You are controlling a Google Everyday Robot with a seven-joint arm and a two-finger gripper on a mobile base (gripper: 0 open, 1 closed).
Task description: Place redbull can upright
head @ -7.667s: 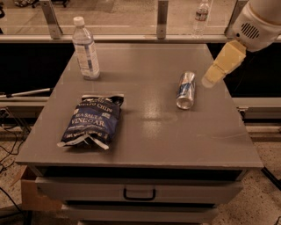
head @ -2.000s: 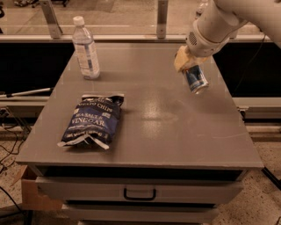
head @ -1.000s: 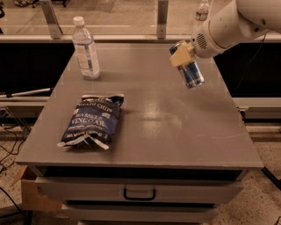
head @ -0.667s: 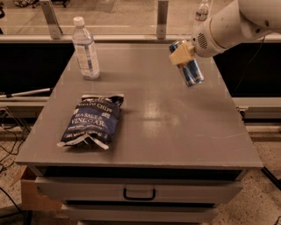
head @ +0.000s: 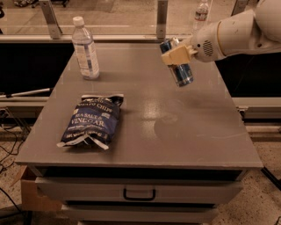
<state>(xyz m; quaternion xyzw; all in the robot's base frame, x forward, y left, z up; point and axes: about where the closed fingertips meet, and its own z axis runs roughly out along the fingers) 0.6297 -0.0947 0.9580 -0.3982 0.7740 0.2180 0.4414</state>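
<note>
Since it lay flat on the right side of the table, the redbull can [head: 182,74] has been lifted, and in the last second it has slid a little to the left in the air. You now have it in the gripper [head: 176,55], whose tan fingers [head: 181,52] are closed across the can's upper half. The white arm reaches in from 2 o'clock. The can hangs over the table [head: 197,136] at about 1 o'clock from the table's centre, and its lower end appears to be clear of the surface.

The can is not upright. Its long axis leans, with the upper end toward 11 o'clock and the lower end toward 5 o'clock. You cannot tell from here which end is the top.

A clear water bottle [head: 86,49] with a white cap stands upright at 10 o'clock on the table, well apart from the can. A blue chip bag [head: 92,121] lies flat at 8 o'clock, also well apart. The grey surface directly under the can is bare. A second bottle [head: 201,11] stands beyond the table at 1 o'clock, behind the rail.

Under the tabletop a drawer [head: 139,189] with a dark handle is shut, so its contents are hidden.
</note>
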